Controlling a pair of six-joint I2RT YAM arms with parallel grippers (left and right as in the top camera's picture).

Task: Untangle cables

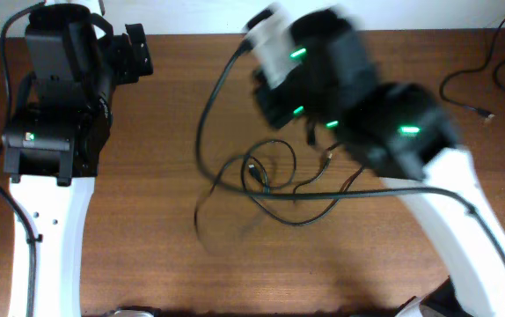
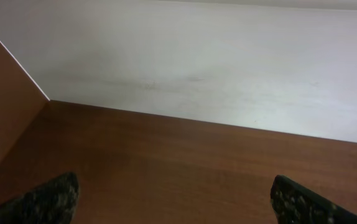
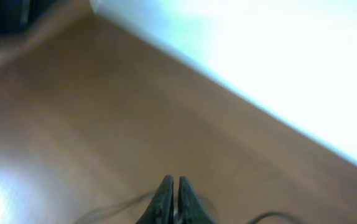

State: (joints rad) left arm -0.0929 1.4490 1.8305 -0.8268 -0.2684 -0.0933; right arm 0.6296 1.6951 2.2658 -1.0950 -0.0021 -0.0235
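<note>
The right hand (image 3: 172, 200) clamps together on a strand of the cables (image 1: 274, 180). The left hand (image 2: 175, 205), fingers spread apart, hangs above the bench (image 1: 164, 132), well left of them.

Overhead view: the cables (image 1: 274, 180) sit in a loose tangle mid-frame on the table (image 1: 156, 132). The right arm (image 1: 393, 132) reaches in from the lower right, over the tangle's upper right part. The left arm (image 1: 54, 123) runs down the left edge, well apart. A stray cable (image 1: 472, 84) lies in the upper right corner.
</note>
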